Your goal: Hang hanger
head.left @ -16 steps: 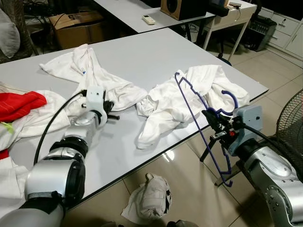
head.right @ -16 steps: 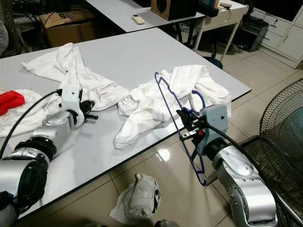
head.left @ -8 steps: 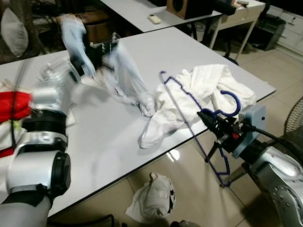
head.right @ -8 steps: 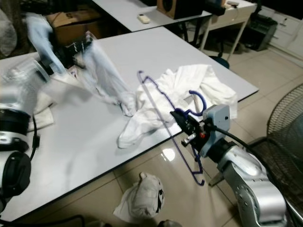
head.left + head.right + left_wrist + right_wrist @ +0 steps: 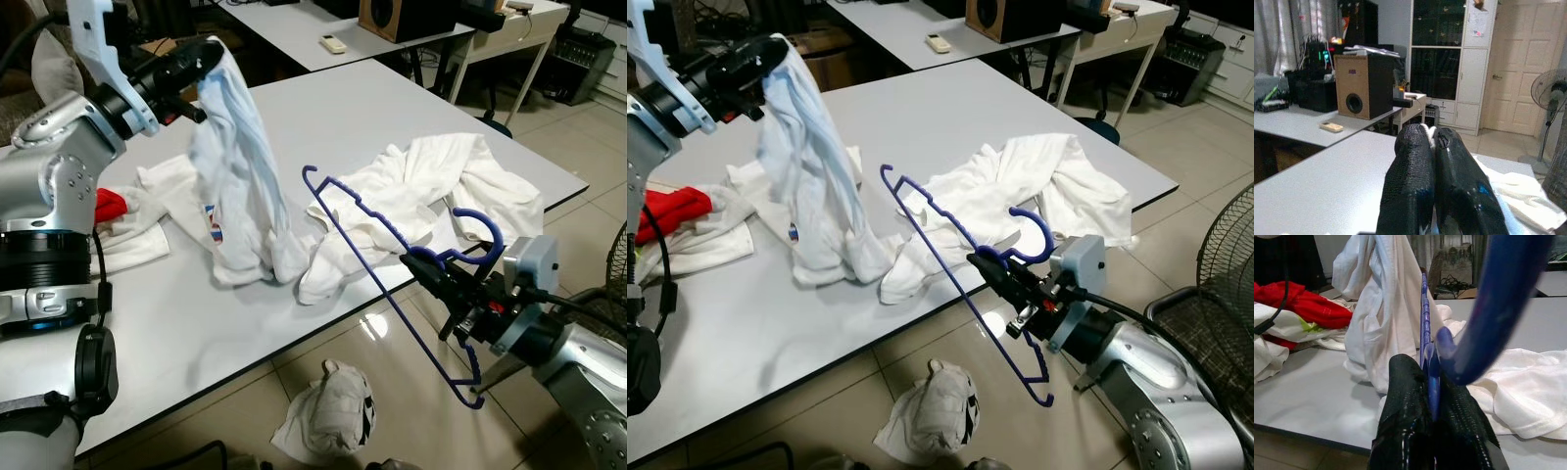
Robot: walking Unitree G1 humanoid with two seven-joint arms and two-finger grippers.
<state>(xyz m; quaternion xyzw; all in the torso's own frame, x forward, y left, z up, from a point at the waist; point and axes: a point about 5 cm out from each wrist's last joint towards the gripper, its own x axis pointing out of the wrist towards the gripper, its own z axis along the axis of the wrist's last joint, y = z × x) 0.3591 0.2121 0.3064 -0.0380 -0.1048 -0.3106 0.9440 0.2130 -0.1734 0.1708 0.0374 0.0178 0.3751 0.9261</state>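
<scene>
The hanger [image 5: 392, 269], blue plastic, is held in the air off the table's near-right edge, about 4 o'clock from the table's middle. The right gripper [image 5: 438, 281] is clamped tight on it at the neck just below the hook [image 5: 482, 227]; the right wrist view shows both black fingers [image 5: 1400, 431] pressed against the blue stem with no gap. The hanger's long axis runs on a diagonal: one shoulder end points up toward 10 o'clock over the table, the other hangs down toward 5 o'clock above the floor.

The white shirt [image 5: 240, 186] lies toward 10 o'clock from the right gripper. The left gripper [image 5: 191, 61] has closed on its upper end and holds it raised; the left wrist view shows a sliver of white cloth between the closed fingers [image 5: 1410, 181]. The shirt's lower part rests on the table [image 5: 323, 108]. The hanger's upper shoulder end sits near the hanging cloth but apart from it.

Judgement: the left arm has raised the shirt while the right arm keeps the hanger nearly still, so the left arm is the working arm.

Clearance: a second white garment [image 5: 431, 186] lies on the table beside the shirt. A crumpled cloth [image 5: 328, 397] lies on the floor at 6 o'clock. A fan guard [image 5: 1215, 284] stands at 3 o'clock, limiting outward swing of the right arm.
</scene>
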